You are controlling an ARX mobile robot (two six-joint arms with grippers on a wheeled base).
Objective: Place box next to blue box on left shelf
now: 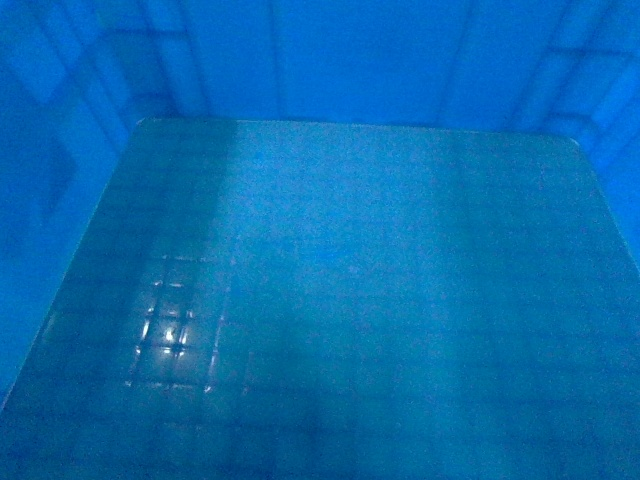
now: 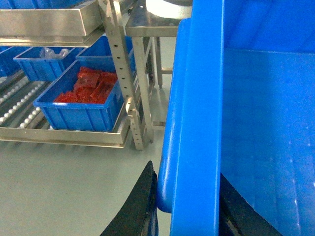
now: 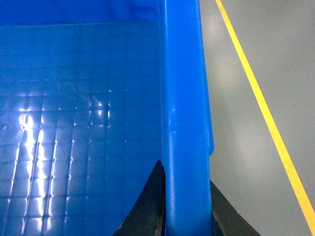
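The head view is filled by the box [image 1: 340, 300] floor. Each wrist view shows fingers pinching a rim: left gripper [image 2: 189, 206], right gripper [image 3: 186, 206]. Only the left wrist view shows the shelf [image 2: 64, 135], apparently still apart, carrying a bin of red packets [image 2: 83, 105].

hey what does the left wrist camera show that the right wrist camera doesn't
Only the left wrist view shows the metal shelf rack, its roller lane, a blue bin of red packets and another blue bin behind it. Only the right wrist view shows the yellow floor line. Both show a gripper clamped on the blue crate's rim: left gripper, right gripper, crate.
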